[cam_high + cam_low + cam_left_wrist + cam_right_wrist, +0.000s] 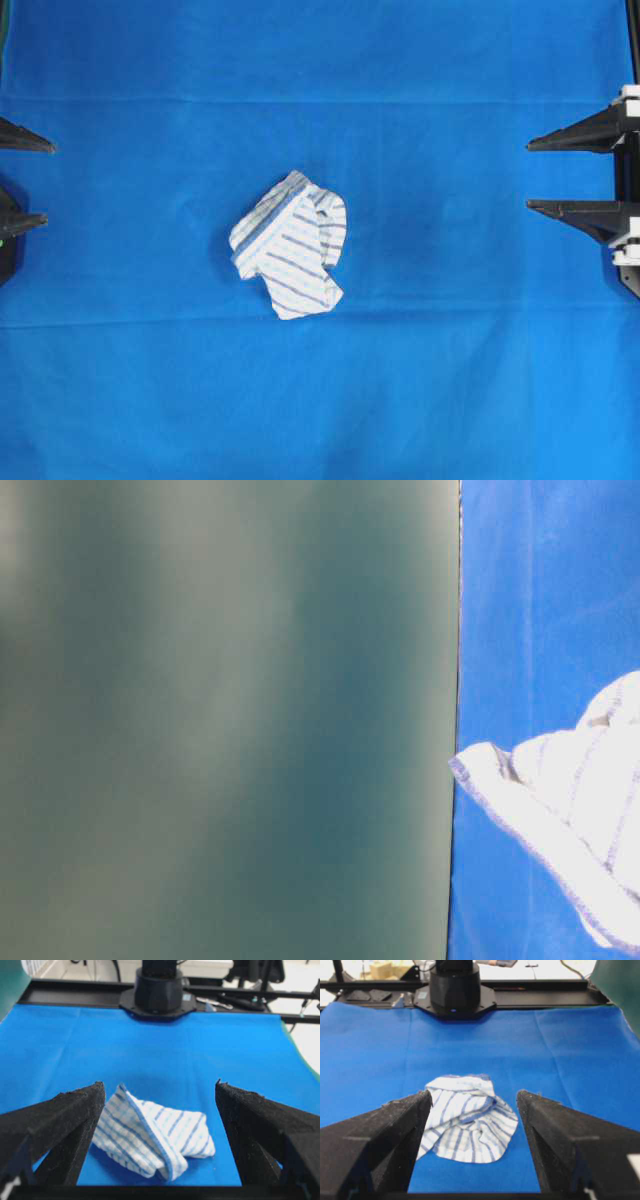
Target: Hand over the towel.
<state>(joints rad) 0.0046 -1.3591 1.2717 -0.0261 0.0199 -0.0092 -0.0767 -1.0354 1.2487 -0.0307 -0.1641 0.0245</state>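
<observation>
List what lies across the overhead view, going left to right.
Left gripper, jaws open at the left edge → towel, bunched on the blue tablecloth near the middle → right gripper, jaws open at the right edge.

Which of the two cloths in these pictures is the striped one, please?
The small bunched towel in the middle is the striped one: white with thin blue-grey lines. The other, the tablecloth spread flat beneath it, is plain blue.

The towel (290, 246) is looking like soft woven cloth, matt and bunchy. The tablecloth (480, 380) is showing smooth matt fabric. The fingers (65, 1125) are appearing black, rough and grainy.
</observation>
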